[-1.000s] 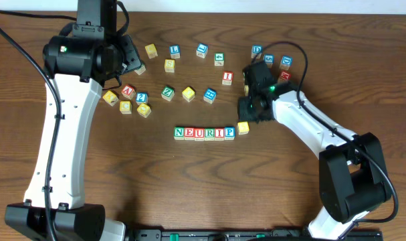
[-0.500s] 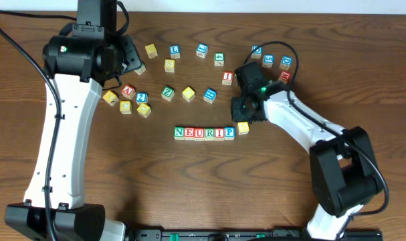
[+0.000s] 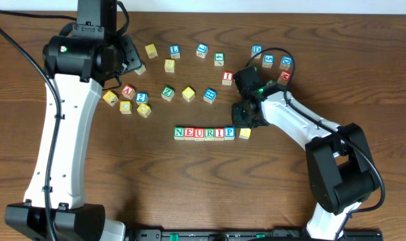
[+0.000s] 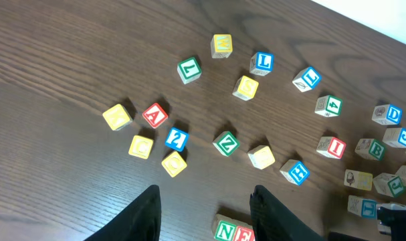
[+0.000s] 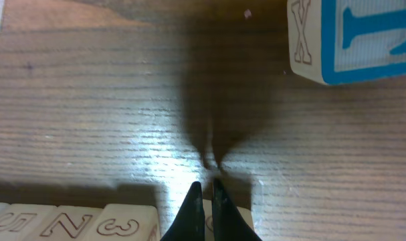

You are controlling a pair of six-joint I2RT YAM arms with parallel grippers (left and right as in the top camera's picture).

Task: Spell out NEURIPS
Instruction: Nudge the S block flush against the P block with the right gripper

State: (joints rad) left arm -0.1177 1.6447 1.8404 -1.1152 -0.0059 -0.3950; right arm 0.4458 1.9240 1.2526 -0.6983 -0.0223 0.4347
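Observation:
Six cubes reading NEURIP (image 3: 204,133) lie in a row at the table's middle. A yellow-faced cube (image 3: 244,133) sits just right of the P, in line with the row. My right gripper (image 3: 245,126) is shut, its tips down at the yellow cube's far side. In the right wrist view the shut fingertips (image 5: 207,201) stand in front of that cube (image 5: 248,224), with the row's end cubes (image 5: 122,224) to the left. My left gripper (image 4: 206,214) hangs open and empty high over the table's left, above the loose cubes (image 4: 235,231).
Loose lettered cubes are scattered across the back: A (image 3: 128,90), Z (image 3: 167,92), L (image 3: 174,49), I (image 3: 227,77), D (image 3: 257,49) and several yellow ones (image 3: 188,93). A blue-framed cube (image 5: 353,37) lies close ahead of the right gripper.
My right gripper has swung left and toward the row, still shut. The yellow cube has slid down into line with the row beside the P. The left arm has not moved.

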